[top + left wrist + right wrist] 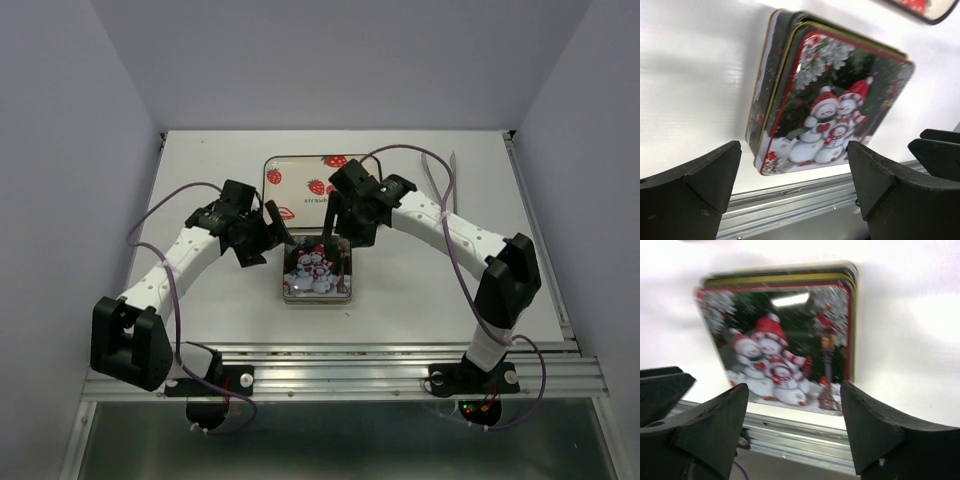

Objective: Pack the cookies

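Note:
A square tin (318, 272) with a snowman lid lies shut on the white table, near the front edge. The cookies are hidden. My left gripper (276, 232) hangs just left of the tin, my right gripper (338, 236) just behind it. In the left wrist view the left gripper (794, 172) stands open with nothing between its fingers, and the tin (830, 100) lies beyond them. The right wrist view shows the right gripper (794, 412) open and empty too, the tin (785, 335) ahead of it.
A white tray with red printed strawberries (300, 176) lies behind the tin, partly under the right arm. The metal rail (340, 365) runs along the table's front edge. Grey walls close in the left, right and back.

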Controlling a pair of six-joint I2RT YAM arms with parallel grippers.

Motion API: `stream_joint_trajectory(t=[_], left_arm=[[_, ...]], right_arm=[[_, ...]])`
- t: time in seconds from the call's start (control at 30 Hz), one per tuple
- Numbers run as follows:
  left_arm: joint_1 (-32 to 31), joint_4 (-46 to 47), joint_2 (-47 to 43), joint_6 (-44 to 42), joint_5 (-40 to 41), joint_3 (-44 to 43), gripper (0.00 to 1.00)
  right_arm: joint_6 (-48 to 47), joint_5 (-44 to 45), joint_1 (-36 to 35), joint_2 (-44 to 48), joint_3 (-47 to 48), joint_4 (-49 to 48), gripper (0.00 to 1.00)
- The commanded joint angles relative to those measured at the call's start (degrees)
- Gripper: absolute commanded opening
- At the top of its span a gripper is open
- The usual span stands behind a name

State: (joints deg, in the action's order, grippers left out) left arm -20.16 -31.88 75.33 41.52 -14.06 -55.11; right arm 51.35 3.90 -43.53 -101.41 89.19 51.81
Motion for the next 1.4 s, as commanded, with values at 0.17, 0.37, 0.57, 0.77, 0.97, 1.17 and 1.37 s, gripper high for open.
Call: stream_joint_trajectory(t=[0.17,0.37,0.57,0.77,0.97,1.17,1.37], left_arm=[[-0.31,0.76,6.49,-2.31,3.52,-17.91,0.74],[-1.45,1.73,12.12,-3.46,4.40,-20.91,0.00],[-3.30,4.27,12.30,-2.85,5.01,-15.66,0.00],[-3.83,6.74,13.18,-1.97,4.57,-9.94,0.00],[-4.18,8.32,13.35,-1.88,5.45,-4.39,0.00],[-4.09,7.89,14.23,-2.14,6.33,-5.17,0.00],[-4.09,3.58,14.14,-2.67,8.70,-15.00,0.00]], right_arm=[[-8.98,9.90,0.29,-5.37,14.96,3.30,0.24],[-9.79,8.23,0.29,-8.98,16.46,2.50,0.01],[-8.20,8.32,0.29,-9.51,10.75,1.28,0.01],[-7.85,5.95,0.29,-9.34,2.68,-4.95,0.01],[-6.79,5.68,0.29,-9.69,-1.55,-7.15,0.01],[-7.41,5.15,0.29,-8.46,-3.32,-8.31,0.01],[-12.15,7.86,0.29,-9.16,5.19,-7.25,0.01]])
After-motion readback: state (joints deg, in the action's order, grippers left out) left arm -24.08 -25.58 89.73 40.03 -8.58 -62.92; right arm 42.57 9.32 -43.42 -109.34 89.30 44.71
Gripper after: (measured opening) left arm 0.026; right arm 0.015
